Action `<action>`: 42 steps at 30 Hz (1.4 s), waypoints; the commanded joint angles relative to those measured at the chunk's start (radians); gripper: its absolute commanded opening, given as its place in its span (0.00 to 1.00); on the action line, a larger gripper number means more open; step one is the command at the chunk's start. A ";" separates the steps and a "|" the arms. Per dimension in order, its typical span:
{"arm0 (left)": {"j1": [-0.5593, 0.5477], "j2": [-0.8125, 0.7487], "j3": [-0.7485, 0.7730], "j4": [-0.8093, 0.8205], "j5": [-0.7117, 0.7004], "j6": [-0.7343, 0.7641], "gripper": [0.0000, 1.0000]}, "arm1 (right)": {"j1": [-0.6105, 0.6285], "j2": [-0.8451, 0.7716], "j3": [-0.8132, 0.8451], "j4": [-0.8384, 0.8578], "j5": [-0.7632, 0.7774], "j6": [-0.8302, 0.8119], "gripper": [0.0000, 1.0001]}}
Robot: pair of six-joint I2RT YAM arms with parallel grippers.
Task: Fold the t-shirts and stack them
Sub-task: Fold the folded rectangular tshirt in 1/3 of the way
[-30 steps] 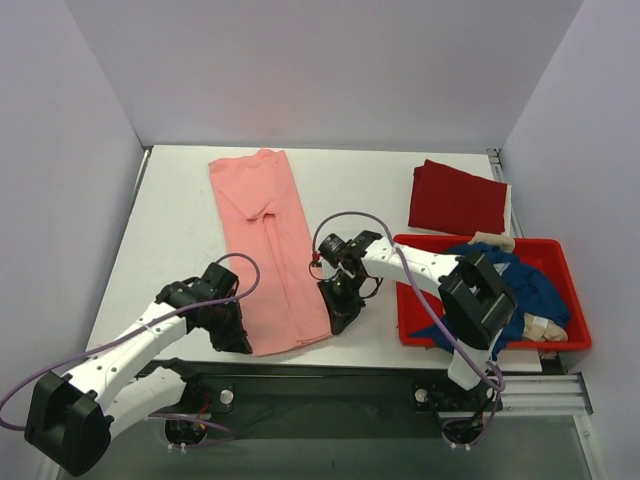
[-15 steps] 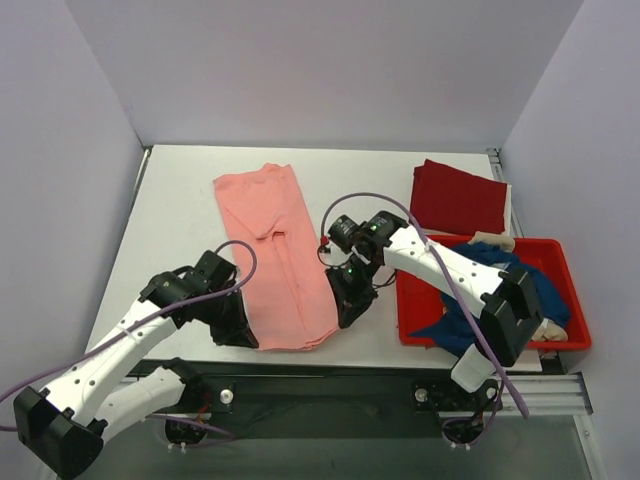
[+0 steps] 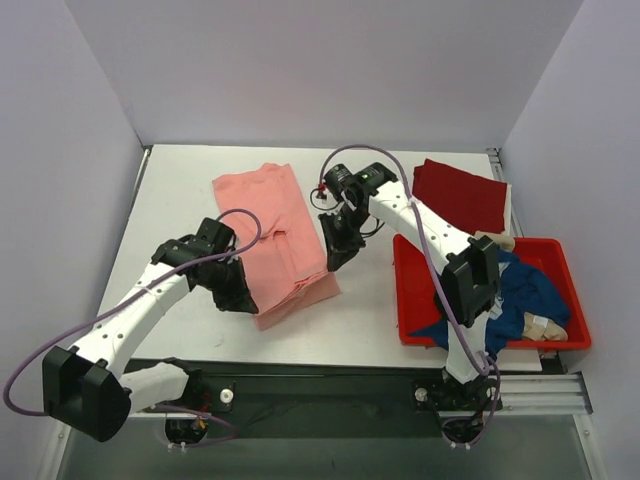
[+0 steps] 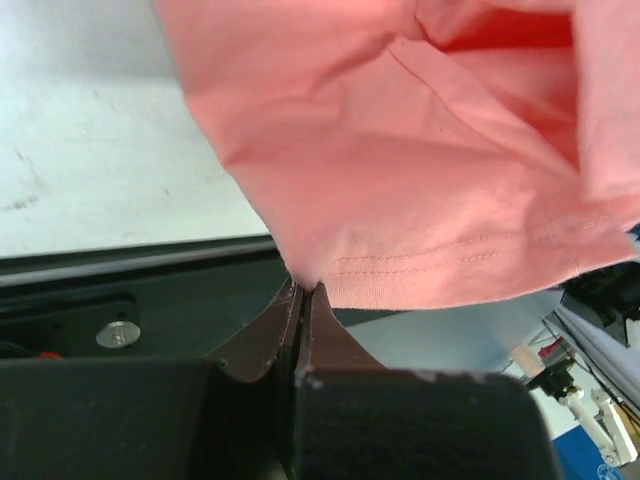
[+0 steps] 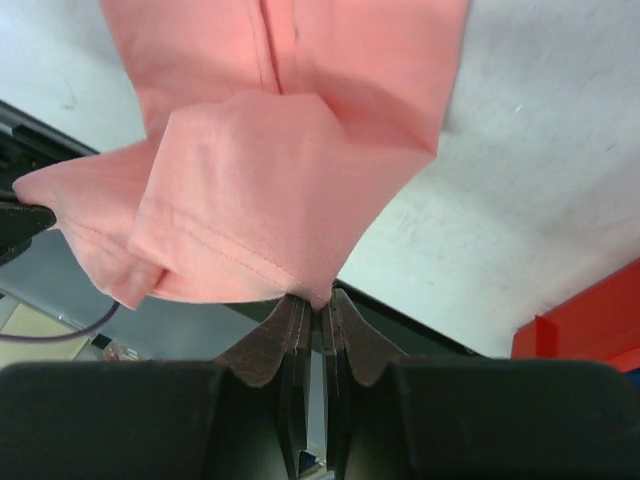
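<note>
Shows salmon-pink t-shirt [image 3: 268, 215] left of centre on table [image 3: 180, 200], its near hem pinched tight by left gripper [image 4: 303, 292] and right gripper [image 5: 321, 302] (1 corner each), lifted apparently to fold the lower half over, with dark red t-shirt [image 3: 458, 198] folded far right.

Overhead view: bright, even, diffuse light, apparently from above. Soft, short shadows lie on the white table [image 3: 180, 200] beside the arms [image 3: 140, 305]. Picture sharp throughout. Wrist views: salmon-pink t-shirt [image 4: 400, 180] sharp, hem stitching legible; dark near foreground soft; far background out of focus.
</note>
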State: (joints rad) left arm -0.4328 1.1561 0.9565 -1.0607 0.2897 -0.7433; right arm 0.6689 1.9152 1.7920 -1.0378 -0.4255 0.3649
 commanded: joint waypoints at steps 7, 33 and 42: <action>0.163 0.119 0.027 0.229 0.006 0.093 0.00 | -0.020 0.238 0.357 -0.042 0.100 -0.027 0.00; 0.393 0.448 0.113 0.597 0.048 0.130 0.00 | -0.080 0.507 0.581 0.228 0.157 -0.015 0.00; 0.428 0.570 0.206 0.643 0.051 0.140 0.39 | -0.101 0.579 0.653 0.312 0.110 0.019 0.41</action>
State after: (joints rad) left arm -0.0238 1.7111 1.1046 -0.4824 0.3294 -0.6117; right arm 0.5816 2.4680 2.3981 -0.7567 -0.2966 0.3717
